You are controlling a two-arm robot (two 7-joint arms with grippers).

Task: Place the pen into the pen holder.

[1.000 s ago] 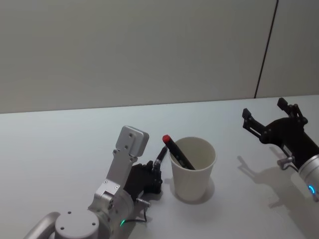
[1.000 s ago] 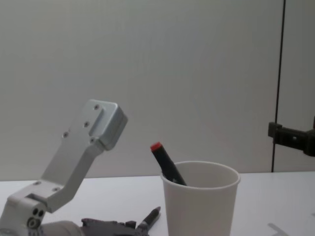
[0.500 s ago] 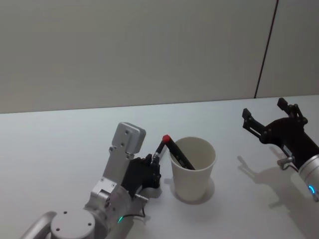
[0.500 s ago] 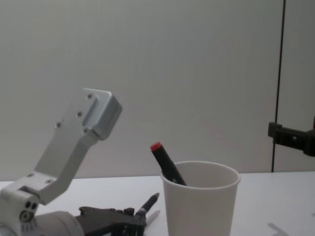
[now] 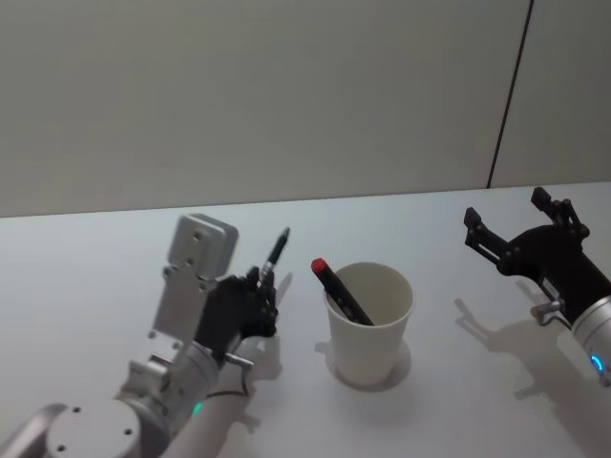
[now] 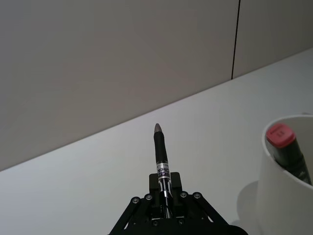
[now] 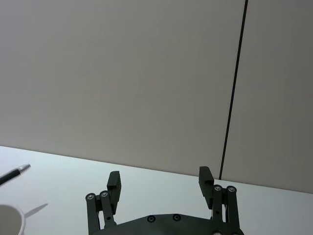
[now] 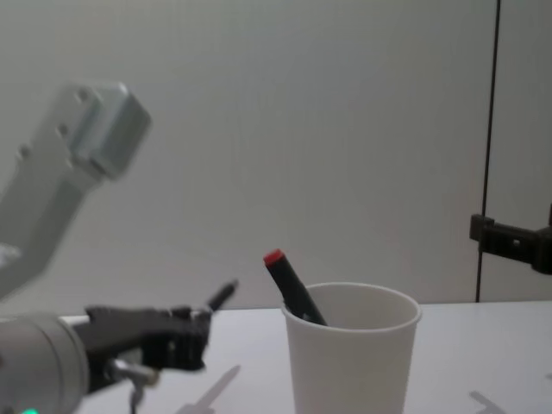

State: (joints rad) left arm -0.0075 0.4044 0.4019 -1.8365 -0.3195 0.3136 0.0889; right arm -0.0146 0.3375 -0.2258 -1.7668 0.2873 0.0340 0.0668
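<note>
The pen holder [image 5: 370, 322] is a white paper cup near the table's middle, seen also in the chest view [image 8: 351, 360] and the left wrist view [image 6: 287, 181]. A black marker with a red cap [image 5: 340, 289] leans inside it. My left gripper [image 5: 258, 286] is shut on a slim black pen [image 5: 276, 254], lifted off the table just left of the cup, tip pointing up and away [image 6: 160, 155]. In the chest view the pen [image 8: 221, 296] pokes out of the gripper's fingers [image 8: 177, 335]. My right gripper [image 5: 520, 221] hovers open far to the right, holding nothing.
The white table [image 5: 115, 258] runs back to a plain grey wall with a dark vertical seam [image 5: 509, 95]. Nothing else stands on the table around the cup.
My left gripper has risen from the table beside the cup and moved left, carrying the black pen upward. The right arm has not moved.
</note>
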